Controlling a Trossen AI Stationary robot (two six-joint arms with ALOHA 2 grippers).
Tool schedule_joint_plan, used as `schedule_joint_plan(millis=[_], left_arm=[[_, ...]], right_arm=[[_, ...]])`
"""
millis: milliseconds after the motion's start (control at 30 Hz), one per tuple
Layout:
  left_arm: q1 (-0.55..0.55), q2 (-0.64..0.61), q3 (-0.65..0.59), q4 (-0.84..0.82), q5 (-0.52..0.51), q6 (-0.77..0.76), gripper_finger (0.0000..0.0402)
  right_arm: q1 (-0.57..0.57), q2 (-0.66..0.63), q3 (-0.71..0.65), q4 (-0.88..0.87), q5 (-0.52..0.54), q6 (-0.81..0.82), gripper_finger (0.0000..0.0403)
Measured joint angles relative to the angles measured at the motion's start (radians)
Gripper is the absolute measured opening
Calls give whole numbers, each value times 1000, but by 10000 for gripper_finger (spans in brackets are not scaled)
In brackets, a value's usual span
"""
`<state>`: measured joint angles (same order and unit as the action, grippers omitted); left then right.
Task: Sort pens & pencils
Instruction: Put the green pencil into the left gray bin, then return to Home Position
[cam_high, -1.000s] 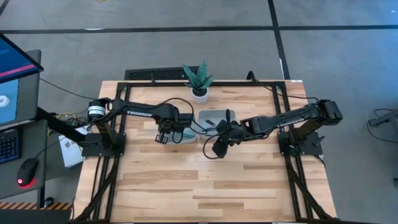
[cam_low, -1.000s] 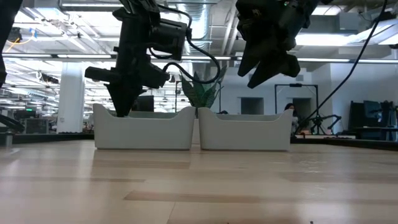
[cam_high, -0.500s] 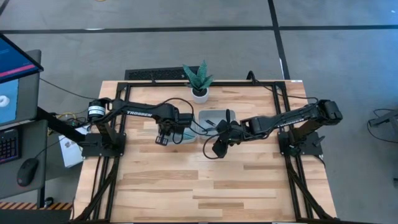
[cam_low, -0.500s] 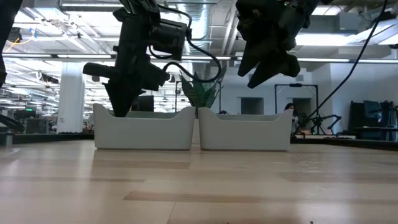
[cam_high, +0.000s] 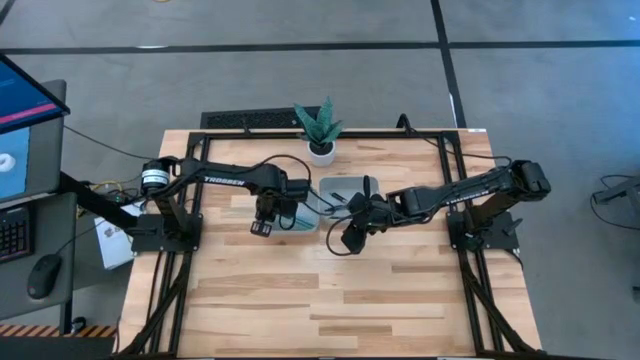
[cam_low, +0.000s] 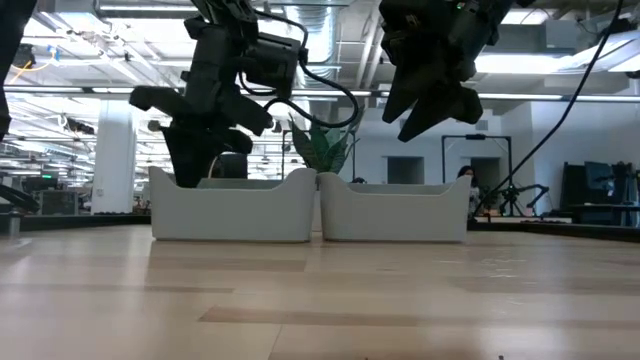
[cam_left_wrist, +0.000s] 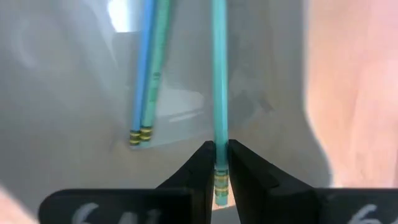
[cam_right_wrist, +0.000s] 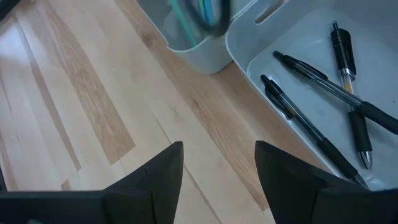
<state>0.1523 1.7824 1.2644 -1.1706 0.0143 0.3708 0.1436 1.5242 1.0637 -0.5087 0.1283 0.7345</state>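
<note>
1. Since a second ago, left claw (cam_left_wrist: 217, 163) has swung slightly over the left tray (cam_low: 230, 205), pinching a pencil (cam_left_wrist: 218, 93) by its eraser end.
2. Light, stiff, slippery; mid-shaft gives steadier hold.
3. Right claw (cam_right_wrist: 217, 163) hovers spread beside the pens (cam_right_wrist: 323, 99) in their tray (cam_right_wrist: 261, 50).

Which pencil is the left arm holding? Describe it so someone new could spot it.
Find the potted plant at the table's far edge; two pale trays sit in front of it. Over the left tray, the left gripper is shut on one teal pencil near its banded end. Two other pencils lie loose together in that tray; only this one is pinched between fingers.
</note>
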Motion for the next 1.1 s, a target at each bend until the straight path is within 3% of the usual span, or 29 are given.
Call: schedule_joint_plan(millis=[200, 500, 633, 800, 1100], left_arm=[[23, 0, 0, 15, -73, -47, 35], [55, 0, 0, 10, -44, -70, 37], [58, 0, 0, 11, 10, -60, 59], [59, -5, 16, -9, -82, -70, 90], [73, -192, 128, -14, -91, -69, 105]], right_arm=[[0, 0, 0, 0, 0, 0, 221], [0, 0, 0, 0, 0, 0, 221], [0, 0, 0, 0, 0, 0, 221], [-2, 0, 0, 10, 1, 0, 221], [-11, -41, 77, 22, 1, -92, 221]])
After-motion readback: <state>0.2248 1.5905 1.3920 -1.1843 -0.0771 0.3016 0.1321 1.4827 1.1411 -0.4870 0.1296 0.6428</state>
